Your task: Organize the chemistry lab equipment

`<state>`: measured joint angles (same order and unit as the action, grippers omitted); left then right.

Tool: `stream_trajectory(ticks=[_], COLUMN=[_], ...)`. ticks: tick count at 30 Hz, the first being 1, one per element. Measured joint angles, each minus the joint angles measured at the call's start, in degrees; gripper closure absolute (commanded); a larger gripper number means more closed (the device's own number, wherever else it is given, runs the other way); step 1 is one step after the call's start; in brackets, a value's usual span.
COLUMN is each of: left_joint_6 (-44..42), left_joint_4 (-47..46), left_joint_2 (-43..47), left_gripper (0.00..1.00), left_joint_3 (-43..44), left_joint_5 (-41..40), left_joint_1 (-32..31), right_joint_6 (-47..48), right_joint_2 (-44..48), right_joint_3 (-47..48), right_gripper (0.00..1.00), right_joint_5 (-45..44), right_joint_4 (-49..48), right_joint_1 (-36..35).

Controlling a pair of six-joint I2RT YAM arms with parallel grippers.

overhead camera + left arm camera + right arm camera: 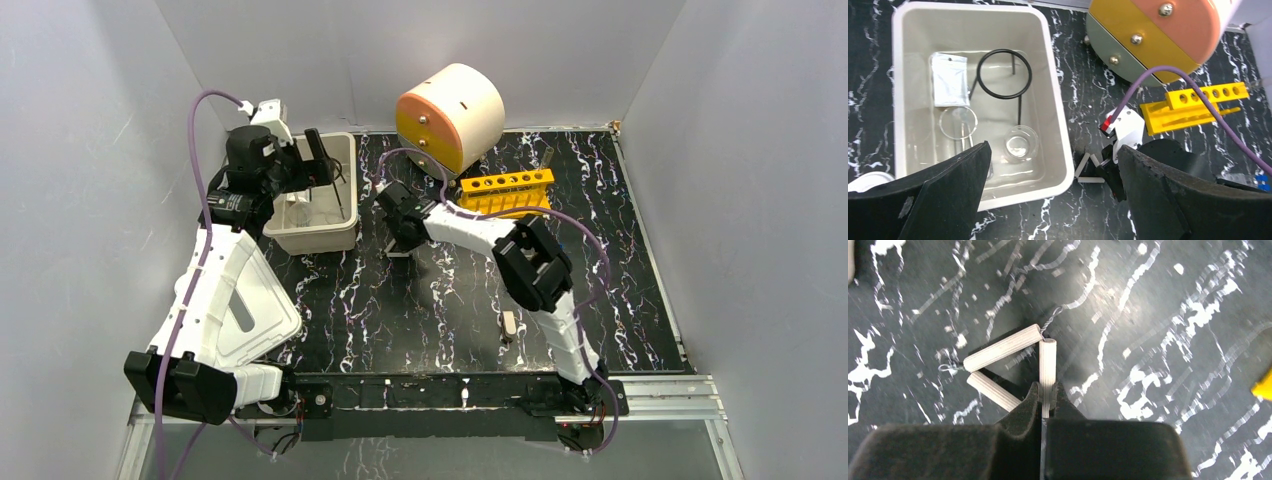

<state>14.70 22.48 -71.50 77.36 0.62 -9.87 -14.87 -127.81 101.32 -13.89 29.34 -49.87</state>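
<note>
While the left claw hangs over the tub at the far left of the table, its fingers are spread wide and hold nothing. We see several pieces lying in the tub beneath it. The pad lies flat toward the far left corner. The tripod stands just right of the pad, with its ring on three thin legs. The funnel sits by the pad's near edge, and the beaker stands upright beside the end of one of the tripod's legs. Thin metal legs show next to the funnel, but we cannot tell whether they are the tongs.

Just right of the tub, on the bare table, lies the triangle. The right claw is pressed together on it, pinching the near end of one of its three pale rods. The other two rods rest on the table, joined by twisted wire at the corners. From above, we see this claw low beside the tub's near right corner, its arm reaching in from the right.

Behind the triangle stands the drum, tipped on its side with its orange face toward the tub. Right of the drum, the yellow rack sits on the table. Well apart from all these, near the right arm's lower links, a small tool lies alone on the table.
</note>
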Motion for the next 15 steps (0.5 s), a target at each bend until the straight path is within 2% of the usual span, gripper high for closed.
stream_trajectory(ticks=[7, 15], left_joint_6=[4.5, 10.8], left_joint_4=[-1.7, -7.5], left_joint_2=[0.0, -0.9], left_gripper=[0.02, 0.02], left_joint_3=[-2.3, -4.8], left_joint_5=[6.9, 17.8], left_joint_1=[0.0, -0.8], right_joint_6=[-1.9, -4.6], right_joint_2=[15.5, 31.2], right_joint_3=[-12.9, -17.7], right_gripper=[1.0, 1.0], right_joint_5=[-1.4, 1.4], right_joint_4=[-5.7, -14.8], right_joint_1=[2.1, 6.4])
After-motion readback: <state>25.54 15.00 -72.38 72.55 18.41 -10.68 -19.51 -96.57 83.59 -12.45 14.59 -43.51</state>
